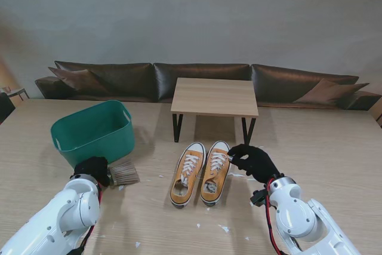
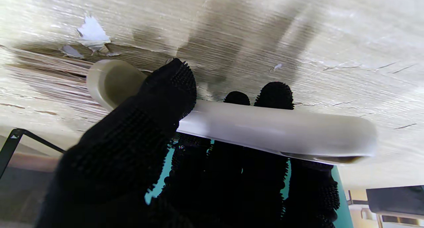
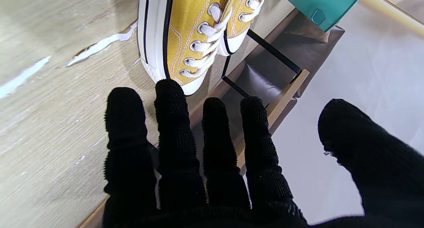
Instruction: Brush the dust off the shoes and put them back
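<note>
Two yellow sneakers with white laces and toe caps stand side by side in the middle of the table, the left shoe (image 1: 187,175) and the right shoe (image 1: 215,171). My right hand (image 1: 254,161) hovers open just right of the right shoe (image 3: 185,32), its fingers (image 3: 172,122) spread and pointing at the toe, holding nothing. My left hand (image 1: 92,170) is shut on the brush (image 1: 125,174). Its thumb (image 2: 159,98) and fingers wrap the pale handle (image 2: 265,128), and the bristles lie against the table to the left of the shoes.
A green plastic basin (image 1: 92,131) stands at the left, just beyond my left hand. A small wooden table with black legs (image 1: 215,97) stands behind the shoes. White scraps (image 1: 223,228) lie scattered on the table around the shoes. A dark sofa lines the back.
</note>
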Controlling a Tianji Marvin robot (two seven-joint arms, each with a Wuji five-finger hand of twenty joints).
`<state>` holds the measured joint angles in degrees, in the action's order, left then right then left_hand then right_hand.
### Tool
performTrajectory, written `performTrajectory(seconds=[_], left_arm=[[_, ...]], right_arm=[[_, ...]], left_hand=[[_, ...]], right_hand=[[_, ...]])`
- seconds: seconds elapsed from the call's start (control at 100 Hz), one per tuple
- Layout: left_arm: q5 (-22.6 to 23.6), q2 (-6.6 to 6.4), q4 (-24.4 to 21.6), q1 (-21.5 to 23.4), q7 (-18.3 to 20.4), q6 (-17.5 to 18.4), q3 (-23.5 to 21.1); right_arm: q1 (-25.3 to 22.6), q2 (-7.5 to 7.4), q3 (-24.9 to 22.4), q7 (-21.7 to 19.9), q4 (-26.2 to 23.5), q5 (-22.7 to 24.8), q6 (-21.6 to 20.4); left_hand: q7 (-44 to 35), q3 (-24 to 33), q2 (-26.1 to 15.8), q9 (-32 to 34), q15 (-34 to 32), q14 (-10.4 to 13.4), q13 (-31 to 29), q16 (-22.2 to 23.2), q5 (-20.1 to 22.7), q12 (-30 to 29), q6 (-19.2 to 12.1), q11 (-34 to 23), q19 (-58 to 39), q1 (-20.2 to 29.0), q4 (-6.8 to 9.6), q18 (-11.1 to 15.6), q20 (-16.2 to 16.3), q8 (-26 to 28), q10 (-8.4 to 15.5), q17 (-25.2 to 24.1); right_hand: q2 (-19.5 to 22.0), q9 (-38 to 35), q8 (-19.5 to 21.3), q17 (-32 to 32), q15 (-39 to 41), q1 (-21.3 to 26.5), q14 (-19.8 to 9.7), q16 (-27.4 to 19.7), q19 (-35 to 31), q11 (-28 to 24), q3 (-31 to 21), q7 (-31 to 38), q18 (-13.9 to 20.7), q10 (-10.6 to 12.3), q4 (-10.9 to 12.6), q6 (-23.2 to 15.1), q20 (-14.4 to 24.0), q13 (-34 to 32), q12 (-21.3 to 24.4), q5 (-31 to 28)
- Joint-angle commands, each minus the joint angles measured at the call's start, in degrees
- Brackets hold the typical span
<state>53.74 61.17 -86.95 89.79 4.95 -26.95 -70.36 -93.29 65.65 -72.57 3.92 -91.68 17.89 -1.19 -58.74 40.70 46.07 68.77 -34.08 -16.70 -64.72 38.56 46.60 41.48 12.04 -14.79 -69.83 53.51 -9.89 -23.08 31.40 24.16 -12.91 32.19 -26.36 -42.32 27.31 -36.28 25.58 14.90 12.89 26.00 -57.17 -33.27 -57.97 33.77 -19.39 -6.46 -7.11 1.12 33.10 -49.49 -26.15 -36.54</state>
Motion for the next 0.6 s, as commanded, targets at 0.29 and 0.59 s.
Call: performTrajectory(seconds=[0.29, 0.59], left_arm=[[2.4, -0.49, -1.8, 1.3, 3.1, 0.4, -0.6], [4.6, -0.83, -3.4, 2.7, 5.0, 0.9, -1.4]], right_arm=[[-0.3, 0.09, 0.3, -1.0, -0.3, -0.1, 0.1], [-0.1, 0.12, 0.4, -0.9, 0.0, -0.2, 0.0]], left_hand=[[3.8, -0.7, -1.9, -2.5, -0.7, -0.4, 1.9, -0.2, 3.8, -7.6, -3.2, -3.1, -0.3, -2.3, -1.32, -2.1, 0.7, 5.0, -1.3, -0.1], [14.0, -2.4, -3.0, -2.5, -0.6, -0.2, 1.6, -0.4, 4.8, -10.6, -4.1, -3.6, -0.4, -4.5, -1.34, -2.0, 0.7, 5.0, -1.7, 0.4]], right_hand=[[1.5, -1.0, -1.3, 15.1, 0.7, -1.9, 0.3, 0.6, -0.3, 0.0, -0.8, -0.1, -1.2, -1.1, 1.3, 0.2, 0.6, -2.0, 0.7, -0.4], [1.4, -1.1, -1.3, 15.1, 0.7, -1.9, 0.3, 0.6, -0.4, 0.0, -0.8, -0.1, -1.2, -1.2, 1.3, 0.3, 0.5, -2.1, 0.6, -0.4]])
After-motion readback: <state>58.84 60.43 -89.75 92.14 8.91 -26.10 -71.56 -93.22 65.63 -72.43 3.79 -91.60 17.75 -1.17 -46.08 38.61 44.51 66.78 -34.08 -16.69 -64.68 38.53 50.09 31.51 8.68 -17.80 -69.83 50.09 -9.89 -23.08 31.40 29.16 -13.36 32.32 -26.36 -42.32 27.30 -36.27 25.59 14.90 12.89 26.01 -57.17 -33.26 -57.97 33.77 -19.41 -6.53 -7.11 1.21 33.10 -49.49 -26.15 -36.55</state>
